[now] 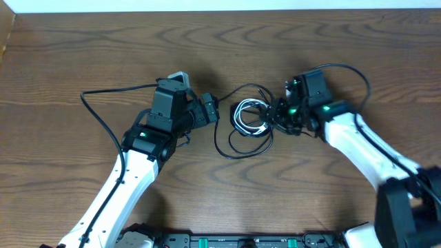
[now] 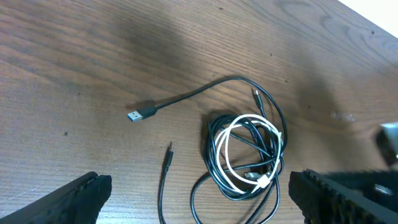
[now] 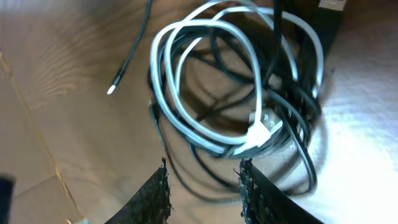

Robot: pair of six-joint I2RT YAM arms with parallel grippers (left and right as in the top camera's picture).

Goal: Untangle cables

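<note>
Although one black plug (image 2: 137,115) lies clear on the wood, the cables (image 1: 251,117) sit bundled mid-table, with the white cord (image 2: 249,149) looped through the black coils, so the untangling looks barely begun. Just beside the bundle the left claw (image 1: 209,110) gapes wide, holding nothing. At the opposite edge the right claw (image 3: 202,186) stands part-open, pinching nothing I can see. The brown wood-grain table (image 1: 69,55) fills the view. A pale strip (image 1: 207,5) edges the top, and no more of the room shows.

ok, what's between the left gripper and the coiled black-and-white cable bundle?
A thin black cord tail ending in a pin plug, plus a loose black loop, on bare wooden table. Left wrist view shows it best.
</note>
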